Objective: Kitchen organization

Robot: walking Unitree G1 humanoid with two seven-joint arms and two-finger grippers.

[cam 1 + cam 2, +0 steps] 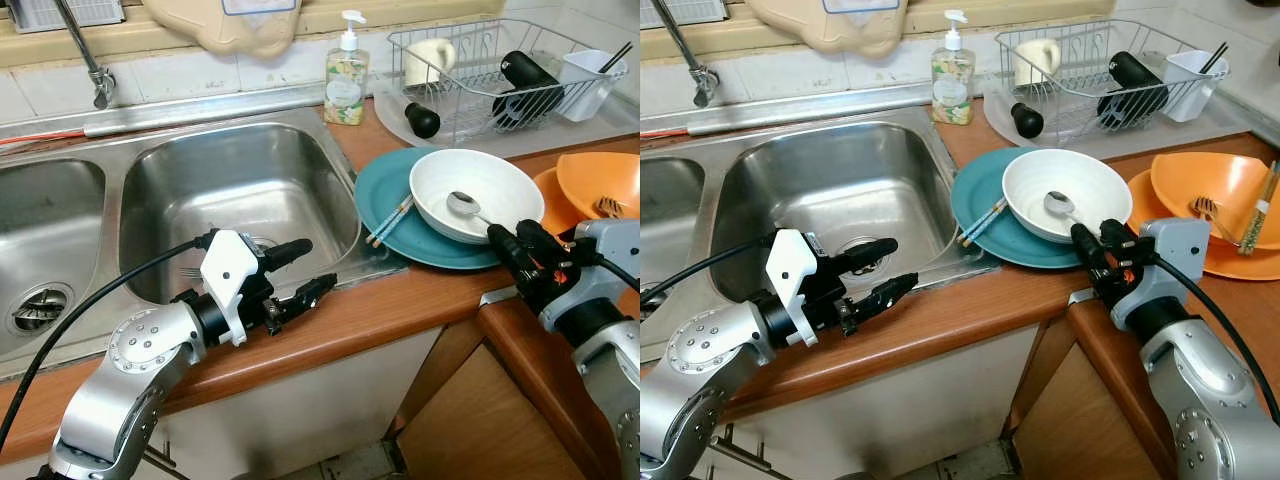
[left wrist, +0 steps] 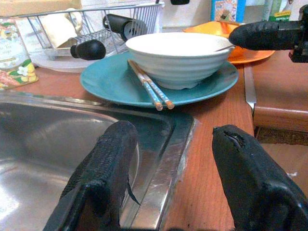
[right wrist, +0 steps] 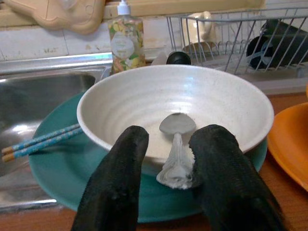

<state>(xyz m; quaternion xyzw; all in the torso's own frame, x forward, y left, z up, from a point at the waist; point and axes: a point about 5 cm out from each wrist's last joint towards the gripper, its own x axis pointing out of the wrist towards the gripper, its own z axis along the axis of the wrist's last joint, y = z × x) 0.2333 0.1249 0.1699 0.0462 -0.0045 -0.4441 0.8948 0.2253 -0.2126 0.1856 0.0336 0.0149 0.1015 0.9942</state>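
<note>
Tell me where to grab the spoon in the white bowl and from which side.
Grip the spoon by its handle end, which juts past the near rim of the bowl toward the right gripper. Come in from the counter-edge side; its head lies down inside the bowl, harder to reach.

A white ribbed bowl (image 1: 476, 192) is sitting on a teal plate (image 1: 395, 215); blue-patterned chopsticks (image 1: 390, 221) are lying there, orange dishes (image 1: 598, 190) are glowing nearby, a floral soap bottle (image 1: 346, 72) is standing behind
</note>
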